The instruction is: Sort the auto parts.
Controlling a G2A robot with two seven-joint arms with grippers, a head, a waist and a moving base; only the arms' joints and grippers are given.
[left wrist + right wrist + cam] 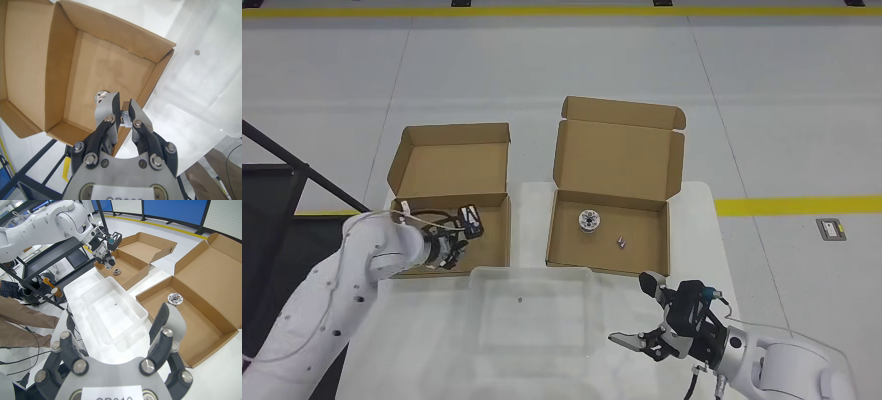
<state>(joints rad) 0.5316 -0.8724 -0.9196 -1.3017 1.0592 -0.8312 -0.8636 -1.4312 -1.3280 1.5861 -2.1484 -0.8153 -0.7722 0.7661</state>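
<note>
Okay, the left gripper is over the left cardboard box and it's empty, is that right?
Not quite. The left gripper is over the left cardboard box, but it is not empty: it is shut on a small metal part, as the left wrist view shows.

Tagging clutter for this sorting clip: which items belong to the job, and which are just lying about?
Job: left hand, shut on a small metal part; flanged hub in the left box; round part and small piece in the right box; clear bin holding a dark speck.
Lying about: bottle, paper cup, black cart.
</note>
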